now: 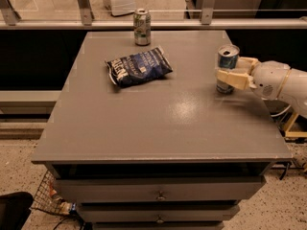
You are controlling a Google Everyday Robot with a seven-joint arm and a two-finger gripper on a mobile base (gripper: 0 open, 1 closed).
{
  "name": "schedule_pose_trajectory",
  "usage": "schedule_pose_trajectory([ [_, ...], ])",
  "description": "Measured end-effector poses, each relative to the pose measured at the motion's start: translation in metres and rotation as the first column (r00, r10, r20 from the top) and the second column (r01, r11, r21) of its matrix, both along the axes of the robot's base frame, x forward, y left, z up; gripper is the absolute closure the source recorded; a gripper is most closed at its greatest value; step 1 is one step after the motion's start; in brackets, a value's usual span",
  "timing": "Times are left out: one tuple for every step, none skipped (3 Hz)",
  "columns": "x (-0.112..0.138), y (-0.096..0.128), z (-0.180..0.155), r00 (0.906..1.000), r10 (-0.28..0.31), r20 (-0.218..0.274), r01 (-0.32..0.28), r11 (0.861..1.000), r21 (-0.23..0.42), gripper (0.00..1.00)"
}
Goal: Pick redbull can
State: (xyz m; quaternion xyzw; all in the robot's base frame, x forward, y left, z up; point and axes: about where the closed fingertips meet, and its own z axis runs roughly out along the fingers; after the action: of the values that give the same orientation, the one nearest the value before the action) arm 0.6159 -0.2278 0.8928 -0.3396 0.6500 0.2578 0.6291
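Observation:
The redbull can [228, 54], tall, slim, blue and silver, stands upright near the table's right edge. My gripper [229, 69] reaches in from the right on a white arm [280, 83] and is closing around the can's middle. One cream finger [229, 77] crosses the can's near side; the other [246, 62] lies at its far right side. The can's lower part is partly hidden by the near finger. The can rests on the table.
A dark blue chip bag [138, 67] lies left of centre on the grey table [144, 128]. A shorter silver-green can [142, 27] stands at the table's far edge. Drawers sit below the front edge. A wire basket [50, 198] is on the floor at lower left.

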Motion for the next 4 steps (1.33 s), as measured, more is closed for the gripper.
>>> schedule_pose_trajectory([
  [0.001, 0.004, 0.0, 1.0, 0.006, 0.001, -0.006, 1.0, 0.001, 1.0],
  [0.001, 0.004, 0.001, 1.0, 0.006, 0.001, -0.006, 1.0, 0.001, 1.0],
  [0.0, 0.006, 0.015, 0.9999, 0.009, 0.009, -0.009, 1.0, 0.013, 1.0],
  [0.001, 0.004, 0.043, 0.9998, -0.008, 0.02, 0.008, 1.0, 0.022, 1.0],
])
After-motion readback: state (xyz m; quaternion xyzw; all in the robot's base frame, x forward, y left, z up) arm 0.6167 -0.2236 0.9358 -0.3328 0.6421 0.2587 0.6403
